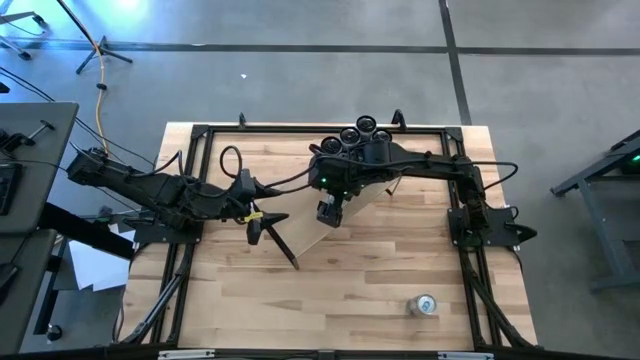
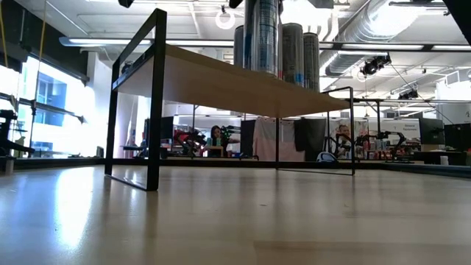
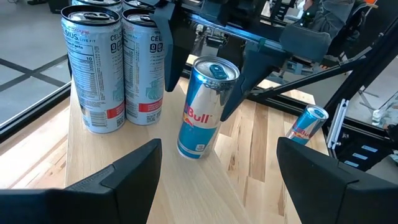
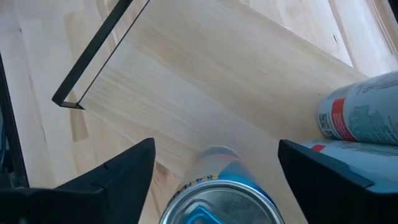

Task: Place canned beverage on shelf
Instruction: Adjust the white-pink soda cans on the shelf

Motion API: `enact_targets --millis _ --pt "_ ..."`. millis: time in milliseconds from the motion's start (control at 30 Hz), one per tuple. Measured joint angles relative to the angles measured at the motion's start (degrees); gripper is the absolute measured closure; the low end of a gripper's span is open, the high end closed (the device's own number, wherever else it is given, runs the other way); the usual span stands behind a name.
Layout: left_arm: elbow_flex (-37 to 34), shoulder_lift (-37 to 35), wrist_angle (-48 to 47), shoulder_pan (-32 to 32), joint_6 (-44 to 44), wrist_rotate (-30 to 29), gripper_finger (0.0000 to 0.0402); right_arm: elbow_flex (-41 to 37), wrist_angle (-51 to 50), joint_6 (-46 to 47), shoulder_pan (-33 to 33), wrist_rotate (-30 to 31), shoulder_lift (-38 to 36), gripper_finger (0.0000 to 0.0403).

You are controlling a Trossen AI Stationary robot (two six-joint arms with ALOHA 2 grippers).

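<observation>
A blue and silver Red Bull can stands on the pale wood shelf, leaning a little. The shelf lies slantwise at mid-table. My right gripper comes down over the can from above, open, one finger on each side of its upper part; its wrist view looks down on the can's top. My left gripper hovers open just left of the shelf, level, holding nothing. My right gripper straddles the Red Bull can's upper part from above, fingers pointing down. A gap shows beside one finger. Whether the other finger touches the can's top rim, I cannot tell. The can's base rests on the shelf.
Several tall white Celsius cans stand on the shelf close behind the Red Bull can. Another Red Bull can sits on the tabletop near the front right. Black bracket legs hold the shelf up. A black frame rims the table.
</observation>
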Motion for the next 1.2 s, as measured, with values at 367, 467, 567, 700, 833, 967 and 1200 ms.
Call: enact_targets --millis 367,467,567,700,833,967,1200 --pt "0.0 0.0 0.0 0.0 0.0 0.0 0.0112 0.1 1.2 -0.2 -1.1 -0.2 0.0 0.003" --pt "0.0 0.0 0.0 0.0 0.0 -0.4 0.0112 0.8 2.3 -0.2 -1.6 -0.2 0.0 0.0029" --pt "0.0 0.0 0.0 0.0 0.0 -0.8 0.0112 2.4 2.6 -0.3 -1.7 -0.2 0.0 0.0029" --pt "0.0 0.0 0.0 0.0 0.0 -0.8 0.0112 3.9 2.2 -0.4 -1.7 -0.2 -0.1 0.0029" --pt "0.0 0.0 0.0 0.0 0.0 -0.8 0.0112 3.9 4.1 -1.2 -1.7 -0.6 -1.1 0.0029" --pt "0.0 0.0 0.9 0.0 1.5 -1.8 0.0112 3.9 5.0 -1.0 -1.7 -0.1 -3.3 0.0029" --pt "0.0 -1.7 7.6 0.4 9.2 -8.8 0.0112 3.9 2.7 0.1 -1.9 1.4 -8.6 0.0029"
